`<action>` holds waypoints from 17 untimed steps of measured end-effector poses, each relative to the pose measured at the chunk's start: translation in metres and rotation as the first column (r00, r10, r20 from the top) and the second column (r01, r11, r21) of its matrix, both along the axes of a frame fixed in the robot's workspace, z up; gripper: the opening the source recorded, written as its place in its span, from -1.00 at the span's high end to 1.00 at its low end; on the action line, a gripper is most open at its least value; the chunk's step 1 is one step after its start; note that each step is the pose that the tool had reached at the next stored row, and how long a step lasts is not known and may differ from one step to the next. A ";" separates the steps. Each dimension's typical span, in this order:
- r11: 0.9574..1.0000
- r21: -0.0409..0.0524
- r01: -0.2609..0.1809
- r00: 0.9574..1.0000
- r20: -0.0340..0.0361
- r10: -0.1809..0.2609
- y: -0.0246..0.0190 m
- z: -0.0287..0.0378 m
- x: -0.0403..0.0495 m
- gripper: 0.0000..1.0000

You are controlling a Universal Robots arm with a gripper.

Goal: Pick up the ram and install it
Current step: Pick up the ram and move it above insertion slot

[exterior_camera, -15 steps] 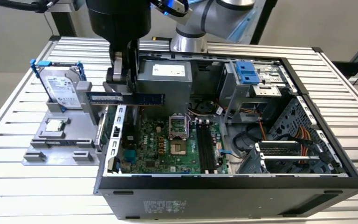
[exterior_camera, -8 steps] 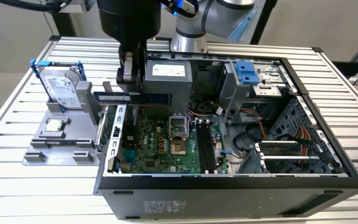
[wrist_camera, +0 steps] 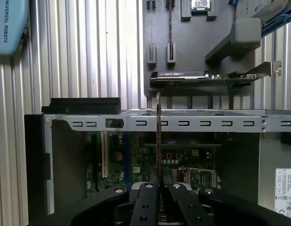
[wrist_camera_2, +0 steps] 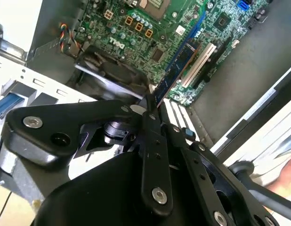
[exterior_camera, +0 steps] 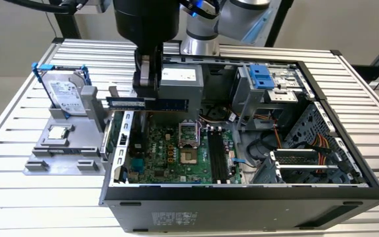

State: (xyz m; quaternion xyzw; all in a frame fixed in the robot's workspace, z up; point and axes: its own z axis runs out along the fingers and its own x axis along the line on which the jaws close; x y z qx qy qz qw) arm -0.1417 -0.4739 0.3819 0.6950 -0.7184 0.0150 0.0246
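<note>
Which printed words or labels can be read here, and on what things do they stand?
Hard drive: white label, print too small to read.
Grey box: white label, too small.
Memory stick: label strip, too small.
Case wall: grey sticker, too small.
Blue cover: white brand lettering, large and clear.

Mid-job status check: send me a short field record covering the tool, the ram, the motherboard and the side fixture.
tool: shut on the ram, above the case wall on the exterior view's left
ram: held level in the air, gripped near its middle, not seated in any slot
case: open, lying on its side
motherboard: inside the case, facing up, below the ram
hard drive: standing upright in the grey fixture
grey fixture: on the table outside the case, on the exterior view's left
</note>
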 end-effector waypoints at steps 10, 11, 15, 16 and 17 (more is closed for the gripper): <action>1.000 0.000 0.000 1.000 0.000 0.000 0.0005 -0.0015 0.0107 1.00; 1.000 0.000 0.000 1.000 0.000 0.000 0.0005 -0.0016 0.0118 1.00; 1.000 0.000 0.000 1.000 0.000 0.000 0.0005 -0.0021 0.0167 1.00; 1.000 0.000 0.000 1.000 0.000 0.000 0.0006 -0.0022 0.0179 1.00; 1.000 0.000 0.000 1.000 0.000 0.000 0.0005 -0.0023 0.0192 1.00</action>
